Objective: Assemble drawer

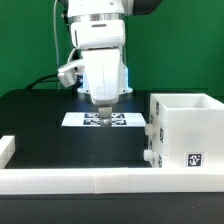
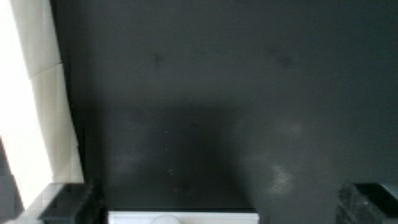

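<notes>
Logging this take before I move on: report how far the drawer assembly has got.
Done: the housing stands upright against the border wall, and white knobs show on its side, suggesting trays are seated. In hand: nothing visible; the gripper hovers open over the black table. Left: cannot tell; no loose trays are in view.

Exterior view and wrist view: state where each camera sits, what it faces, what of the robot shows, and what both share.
Exterior view: off the arm, low, level across the black table; shows the arm's white wrist, the tool in front of the marker board, and the housing at that view's right.
Wrist view: on the wrist, facing down at the table; the dark fingertips show at the frame edge, with a white part between them.
Shared: the table, the tool; possibly the white border wall.
</notes>
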You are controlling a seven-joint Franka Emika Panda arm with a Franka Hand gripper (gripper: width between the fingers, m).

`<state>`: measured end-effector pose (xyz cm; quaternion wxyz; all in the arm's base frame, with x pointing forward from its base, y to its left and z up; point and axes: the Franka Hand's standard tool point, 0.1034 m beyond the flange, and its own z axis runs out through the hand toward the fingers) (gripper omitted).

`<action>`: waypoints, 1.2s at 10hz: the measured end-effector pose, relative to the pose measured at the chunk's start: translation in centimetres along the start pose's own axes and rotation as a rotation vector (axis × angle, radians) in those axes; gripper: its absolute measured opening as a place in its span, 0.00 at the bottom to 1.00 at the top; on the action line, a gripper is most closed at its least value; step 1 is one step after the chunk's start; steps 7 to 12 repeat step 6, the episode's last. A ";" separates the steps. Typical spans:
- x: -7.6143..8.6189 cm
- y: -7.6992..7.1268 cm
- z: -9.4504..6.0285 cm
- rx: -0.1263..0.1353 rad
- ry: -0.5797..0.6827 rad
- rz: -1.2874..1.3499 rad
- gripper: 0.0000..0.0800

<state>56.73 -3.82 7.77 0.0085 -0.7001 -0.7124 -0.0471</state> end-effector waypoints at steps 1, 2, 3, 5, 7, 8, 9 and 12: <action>0.0 0.0 0.0 0.001 0.000 0.000 0.81; 0.0 0.0 0.1 0.001 0.001 0.000 0.81; 0.0 -0.1 0.1 0.002 0.001 0.000 0.81; 0.0 -0.1 0.1 0.003 0.001 0.000 0.81; 0.0 -0.1 0.2 0.003 0.001 0.000 0.81; 0.0 -0.1 0.2 0.003 0.001 0.000 0.81; 0.0 -0.1 0.2 0.003 0.001 0.000 0.81; 0.0 -0.1 0.2 0.003 0.001 0.000 0.81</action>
